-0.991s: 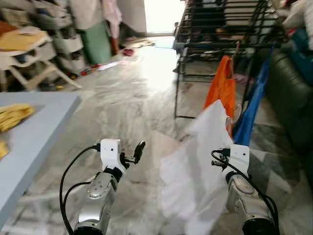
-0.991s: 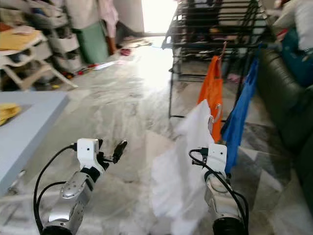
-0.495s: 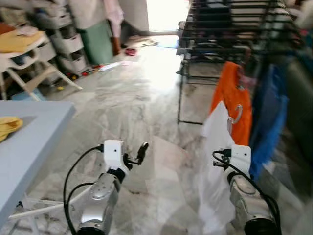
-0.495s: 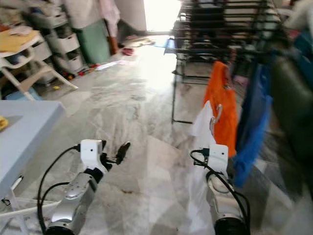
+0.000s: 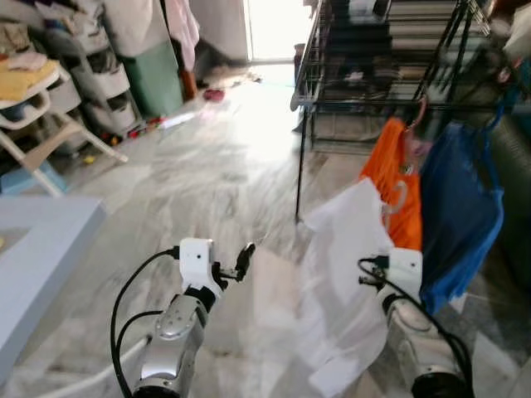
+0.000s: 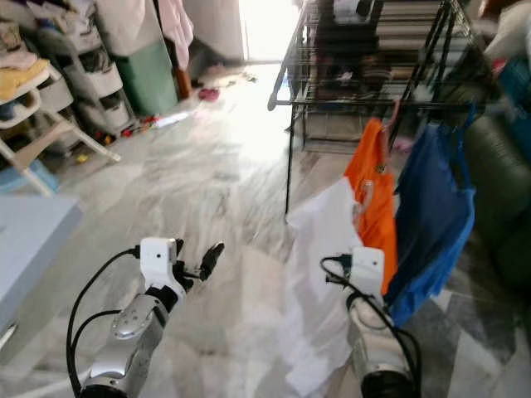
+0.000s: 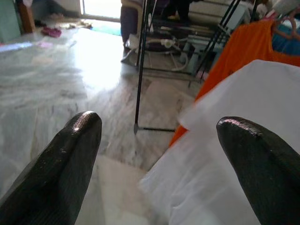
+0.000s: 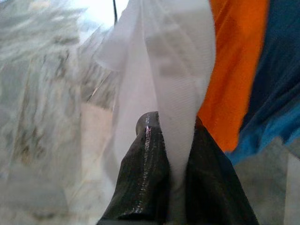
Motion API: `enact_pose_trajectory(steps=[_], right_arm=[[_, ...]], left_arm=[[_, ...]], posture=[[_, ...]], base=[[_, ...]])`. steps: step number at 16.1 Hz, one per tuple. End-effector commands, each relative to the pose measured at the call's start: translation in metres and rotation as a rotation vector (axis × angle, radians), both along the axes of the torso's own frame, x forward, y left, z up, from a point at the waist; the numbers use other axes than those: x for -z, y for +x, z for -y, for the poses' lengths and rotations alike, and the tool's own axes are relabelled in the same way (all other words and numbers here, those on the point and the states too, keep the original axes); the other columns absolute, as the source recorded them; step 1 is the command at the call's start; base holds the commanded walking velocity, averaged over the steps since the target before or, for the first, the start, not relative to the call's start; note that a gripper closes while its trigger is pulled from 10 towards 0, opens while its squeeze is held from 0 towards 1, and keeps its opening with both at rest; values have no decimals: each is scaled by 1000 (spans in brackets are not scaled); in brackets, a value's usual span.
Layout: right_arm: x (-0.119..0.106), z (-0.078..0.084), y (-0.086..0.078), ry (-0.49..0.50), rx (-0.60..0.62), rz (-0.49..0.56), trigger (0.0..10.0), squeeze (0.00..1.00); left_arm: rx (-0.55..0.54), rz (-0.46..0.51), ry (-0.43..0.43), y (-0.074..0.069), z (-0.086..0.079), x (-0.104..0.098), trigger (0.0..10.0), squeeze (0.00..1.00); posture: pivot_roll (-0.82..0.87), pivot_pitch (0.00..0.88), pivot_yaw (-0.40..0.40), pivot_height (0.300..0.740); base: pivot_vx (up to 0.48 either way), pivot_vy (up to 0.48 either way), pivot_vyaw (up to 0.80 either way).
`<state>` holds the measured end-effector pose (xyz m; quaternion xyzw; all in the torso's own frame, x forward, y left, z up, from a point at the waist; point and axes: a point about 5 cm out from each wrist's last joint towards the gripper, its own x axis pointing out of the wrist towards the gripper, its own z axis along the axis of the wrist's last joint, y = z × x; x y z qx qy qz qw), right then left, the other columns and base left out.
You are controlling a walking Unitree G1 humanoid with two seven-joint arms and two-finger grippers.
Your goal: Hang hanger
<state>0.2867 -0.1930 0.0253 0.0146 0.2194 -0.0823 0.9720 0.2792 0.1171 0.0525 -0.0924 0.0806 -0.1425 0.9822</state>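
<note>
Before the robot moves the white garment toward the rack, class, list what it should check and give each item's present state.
1. Right gripper shut on the white garment: ok.
2. Left gripper open and holding nothing: ok.
3. Hanger hook visible above the garment: ok.
4. Drying rack within reach: cannot tell.
5. Free rail space beside the orange garment and blue garment: cannot tell.
</note>
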Motion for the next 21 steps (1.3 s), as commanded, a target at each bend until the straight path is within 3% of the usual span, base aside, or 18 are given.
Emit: enact_pose_trajectory(steps=[1, 7, 12, 19, 21], right_arm=[[-12, -10, 9, 14, -18, 59, 10000, 0], [-14, -11, 8, -5, -45, 70, 10000, 0], [-15, -10, 8, -13, -45, 77, 10000, 0], [-16, -18, 1, -24, -43, 90, 10000, 0], [-14, -23, -1, -13, -50, 80, 10000, 0]], left_arm=[[-15, 3, 29, 1, -10, 0, 10000, 0], [-8, -3, 29, 0, -9, 1, 10000, 0], [21, -14, 32, -2, -6, 3, 10000, 0], [65, 0, 65, -17, -10, 2, 10000, 0], [68, -7, 63, -18, -9, 2, 10000, 0]], posture=[[-152, 0, 62, 740], [-156, 0, 62, 740], [-155, 0, 63, 740], [-150, 0, 64, 740], [-149, 0, 64, 740]], base=[[424, 0, -519], [429, 0, -98], [436, 0, 293], [443, 0, 0], [444, 0, -800]])
